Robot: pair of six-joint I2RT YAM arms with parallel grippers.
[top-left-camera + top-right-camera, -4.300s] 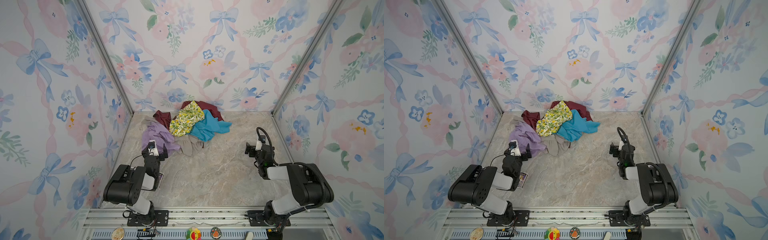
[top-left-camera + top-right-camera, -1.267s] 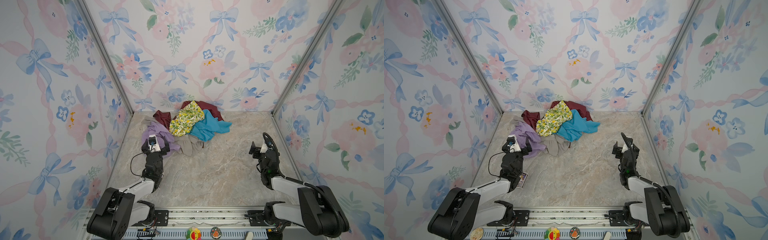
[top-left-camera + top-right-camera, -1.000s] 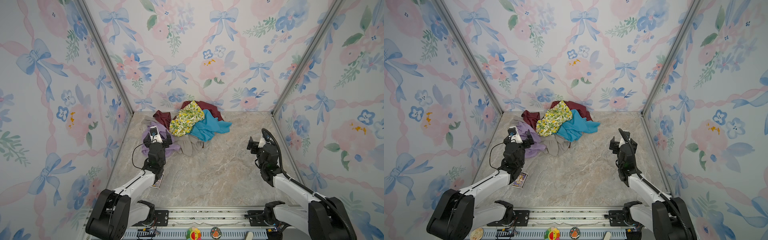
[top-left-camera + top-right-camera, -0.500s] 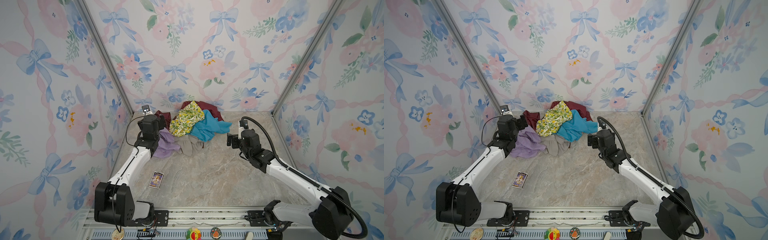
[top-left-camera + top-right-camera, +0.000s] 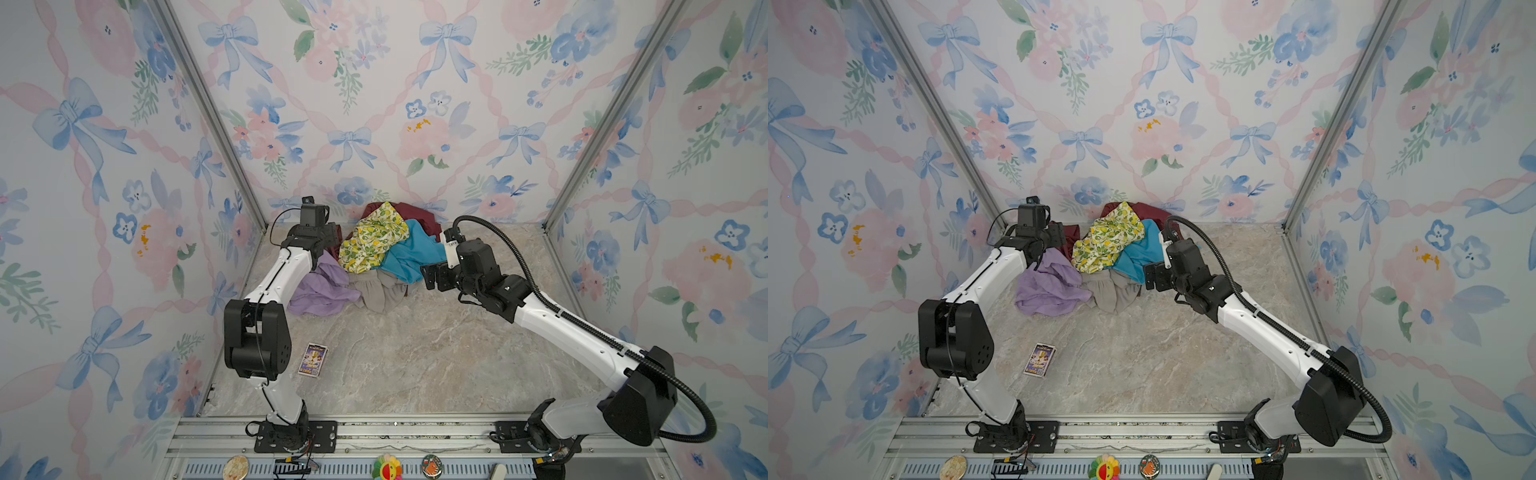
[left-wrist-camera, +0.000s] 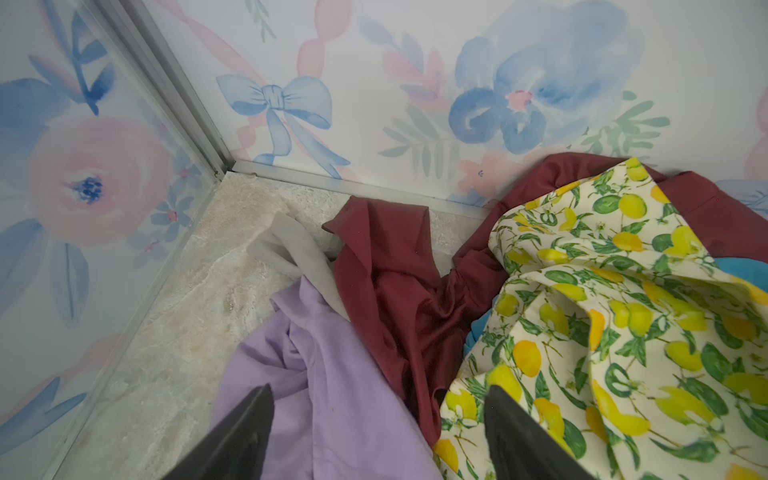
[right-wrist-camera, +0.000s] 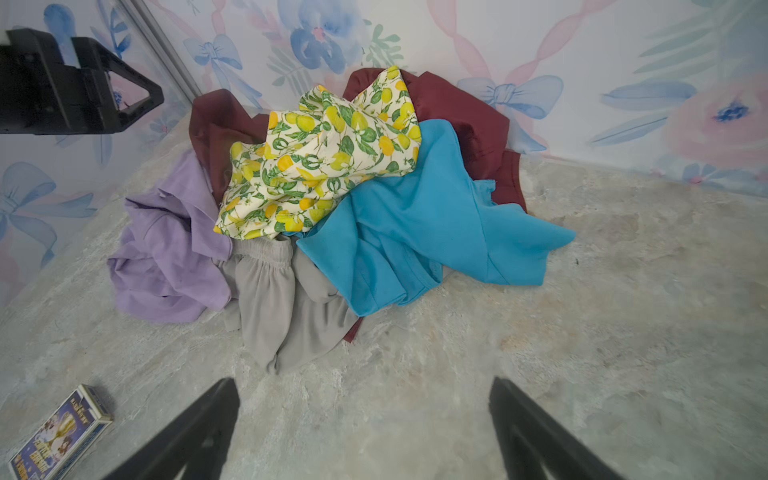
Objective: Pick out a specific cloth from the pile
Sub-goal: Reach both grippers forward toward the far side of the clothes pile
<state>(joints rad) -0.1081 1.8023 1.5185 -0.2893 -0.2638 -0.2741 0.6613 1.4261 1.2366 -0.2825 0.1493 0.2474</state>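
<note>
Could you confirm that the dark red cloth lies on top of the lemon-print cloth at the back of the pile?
Not quite: the thin dark red cloth lies underneath the yellow-green lemon-print cloth, which drapes over it, at the back of the pile of soft cloths. The right wrist view shows this.

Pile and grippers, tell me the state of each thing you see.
Maroon cloth: crumpled, partly buried, ungripped.
Lemon cloth: crumpled, on top.
Teal cloth: crumpled, partly under lemon cloth.
Lilac cloth: bunched, mostly exposed.
Grey cloth: bunched, partly buried.
Card box: lying flat.
Left gripper: open, empty.
Right gripper: open, empty.
</note>
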